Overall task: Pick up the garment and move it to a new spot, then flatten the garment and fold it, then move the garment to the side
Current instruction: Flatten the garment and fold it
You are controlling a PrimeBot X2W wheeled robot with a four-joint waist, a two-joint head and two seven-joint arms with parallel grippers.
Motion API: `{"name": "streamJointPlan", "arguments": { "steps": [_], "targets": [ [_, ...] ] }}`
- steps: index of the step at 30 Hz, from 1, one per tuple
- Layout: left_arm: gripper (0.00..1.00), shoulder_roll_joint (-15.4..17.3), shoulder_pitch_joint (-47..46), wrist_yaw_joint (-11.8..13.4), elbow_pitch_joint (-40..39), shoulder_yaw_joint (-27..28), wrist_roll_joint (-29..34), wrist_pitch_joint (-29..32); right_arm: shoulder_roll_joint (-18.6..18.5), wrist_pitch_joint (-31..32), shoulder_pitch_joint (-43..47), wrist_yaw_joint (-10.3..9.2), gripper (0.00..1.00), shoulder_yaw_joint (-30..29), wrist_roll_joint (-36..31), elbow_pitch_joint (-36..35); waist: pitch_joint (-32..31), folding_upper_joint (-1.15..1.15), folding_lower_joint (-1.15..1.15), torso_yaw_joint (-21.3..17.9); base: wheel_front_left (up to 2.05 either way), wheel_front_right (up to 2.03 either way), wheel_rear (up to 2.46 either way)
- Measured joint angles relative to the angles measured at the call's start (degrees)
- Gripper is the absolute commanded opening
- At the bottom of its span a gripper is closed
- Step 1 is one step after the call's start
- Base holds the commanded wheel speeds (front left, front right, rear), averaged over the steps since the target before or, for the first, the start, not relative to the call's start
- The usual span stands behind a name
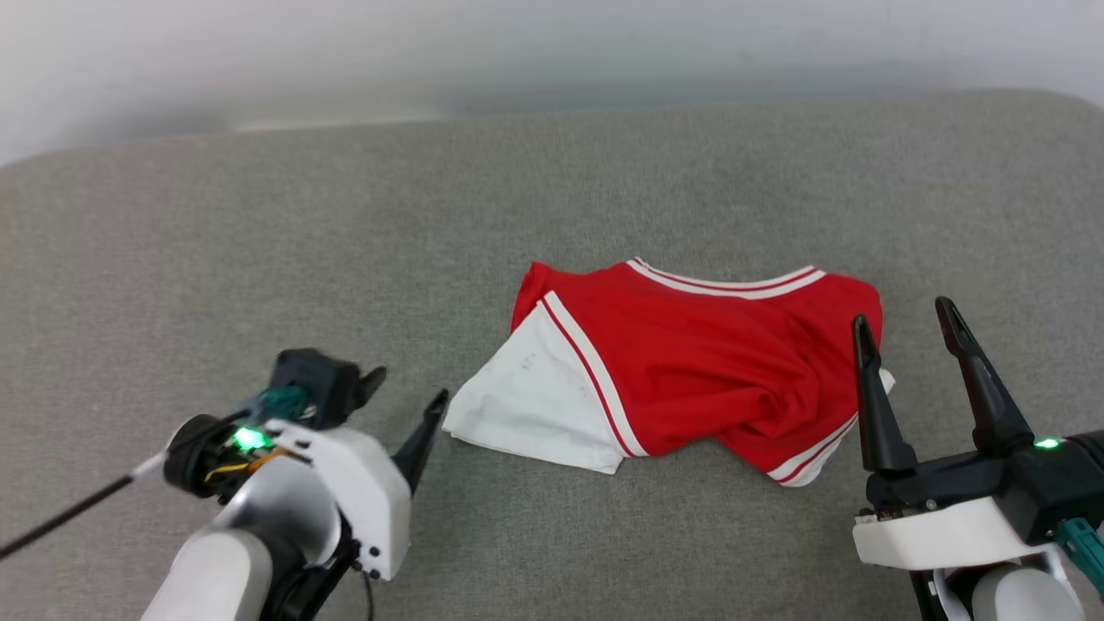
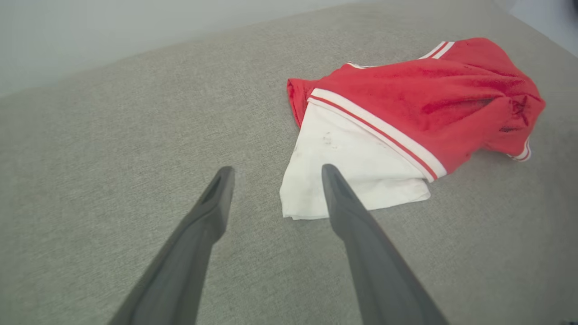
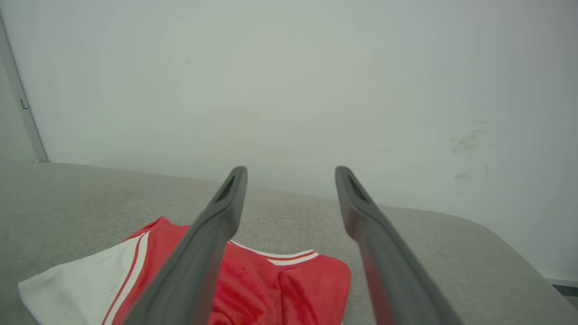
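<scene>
The garment [image 1: 690,362] lies crumpled on the grey cushion, red body bunched up with one white sleeve spread toward the left and striped trim along its edges. My left gripper [image 1: 410,401] hovers open just left of that white sleeve, fingers aimed at it; in the left wrist view the garment [image 2: 406,108] sits ahead and to the right of the left gripper [image 2: 275,174], whose right finger overlaps the sleeve's corner. My right gripper [image 1: 906,332] stands open at the garment's right end, empty. From the right wrist the garment [image 3: 271,289] lies below the right gripper [image 3: 291,174].
The grey fabric surface [image 1: 259,241] stretches wide around the garment, with its rounded far edge meeting a pale wall [image 1: 517,52]. A thin dark cable [image 1: 69,513] trails off the left wrist at the lower left.
</scene>
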Motion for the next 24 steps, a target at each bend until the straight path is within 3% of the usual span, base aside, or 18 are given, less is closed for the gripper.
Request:
{"name": "streamJointPlan", "arguments": {
  "steps": [7,17,18,19,20,24],
  "targets": [
    [1.00,0.1,-4.3,0.1,1.5,-2.9,-0.8,9.8,0.0,0.0,-1.7,0.00,1.00,-0.1,-0.4,-0.6,4.5,0.00,0.00,-1.1,0.00,0.00,0.00],
    [1.00,0.3,-6.8,0.2,8.7,-4.1,-0.1,11.4,0.0,0.0,-3.0,0.00,1.00,-0.3,-0.2,-0.9,8.9,0.00,0.00,-2.9,0.00,0.00,0.00],
    [0.82,0.3,-7.1,0.2,9.5,-4.2,-0.1,11.4,0.0,0.0,-3.0,0.00,1.00,-0.3,-0.1,-0.9,9.1,0.00,0.00,-3.0,0.00,0.00,0.00],
    [0.31,0.2,-7.1,0.2,10.0,-4.3,-0.2,11.3,0.0,0.0,-3.0,0.00,1.00,-0.3,0.0,-0.9,9.2,0.00,0.00,-3.0,0.00,0.00,0.00],
    [0.00,0.2,-7.2,0.2,10.5,-4.3,-0.3,10.9,0.0,0.0,-3.1,0.00,1.00,-0.3,0.1,-0.8,9.2,0.00,0.00,-3.1,0.00,0.00,0.00],
    [0.00,-0.7,-7.3,0.1,12.1,-4.4,-1.0,8.9,0.0,0.0,-3.3,0.00,1.00,-0.5,0.1,-0.3,8.6,0.00,0.00,-2.9,0.00,0.00,0.00]
  ]
}}
